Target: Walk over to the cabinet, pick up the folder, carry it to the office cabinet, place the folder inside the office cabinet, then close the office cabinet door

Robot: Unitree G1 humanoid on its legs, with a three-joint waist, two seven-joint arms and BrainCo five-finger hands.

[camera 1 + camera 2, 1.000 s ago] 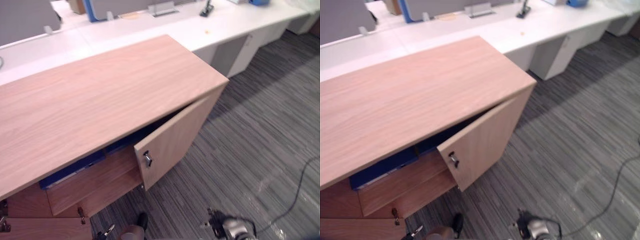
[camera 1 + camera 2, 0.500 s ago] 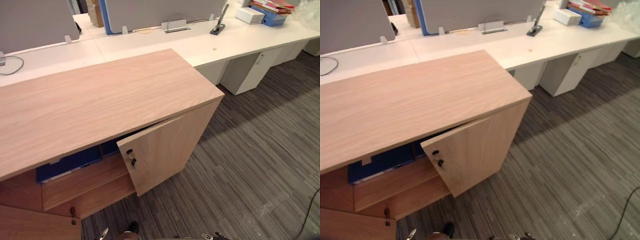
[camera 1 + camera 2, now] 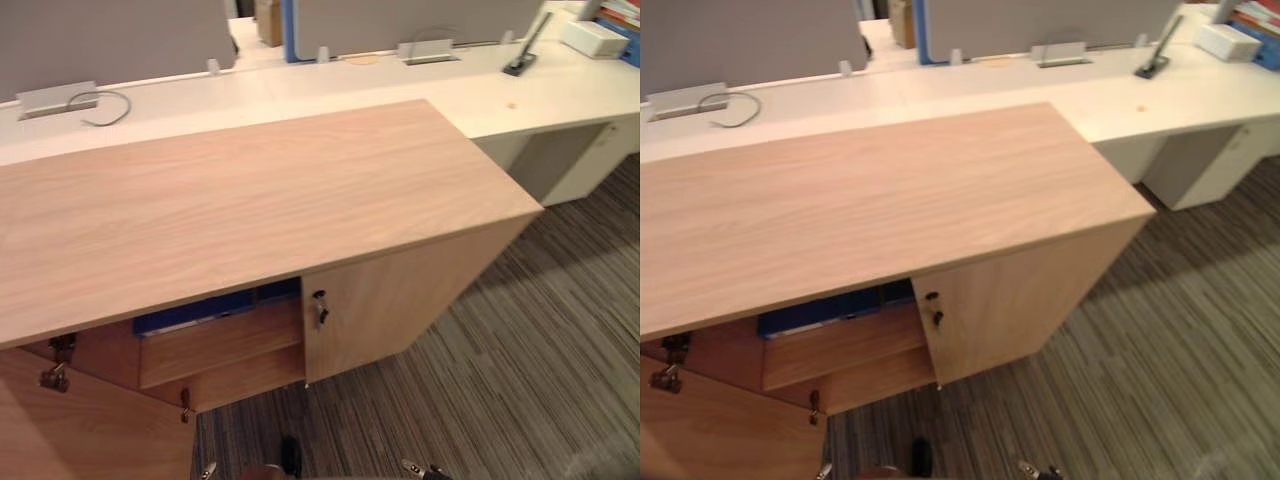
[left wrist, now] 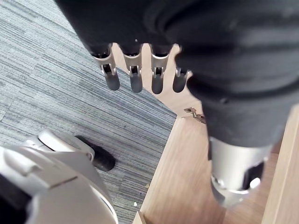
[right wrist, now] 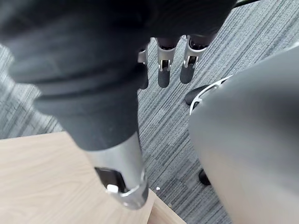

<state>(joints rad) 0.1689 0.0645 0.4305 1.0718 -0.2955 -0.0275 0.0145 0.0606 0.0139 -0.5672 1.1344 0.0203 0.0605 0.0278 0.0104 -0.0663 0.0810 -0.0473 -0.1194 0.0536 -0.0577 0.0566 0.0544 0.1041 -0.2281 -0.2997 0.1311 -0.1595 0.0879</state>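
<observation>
A low wooden office cabinet (image 3: 250, 200) stands before me. Its right door (image 3: 400, 300) lies flush against the front, with a key in the lock (image 3: 320, 305). The left door (image 3: 90, 430) stands swung out at the lower left. Between them the blue folder (image 3: 205, 310) lies flat on the upper shelf inside. My left hand (image 4: 135, 70) hangs open beside the left door's panel (image 4: 182, 186), holding nothing. Over the carpet, my right hand (image 5: 173, 65) hangs open and empty too.
White desks (image 3: 330, 85) with grey partition screens (image 3: 110, 40) run behind the cabinet; a cable (image 3: 100, 100) and a black stand (image 3: 520, 60) lie on them. Striped grey carpet (image 3: 540, 370) spreads to the right and in front.
The right door has swung from ajar to flush against the cabinet. The camera has turned, so the cabinet now sits more squarely in view.
</observation>
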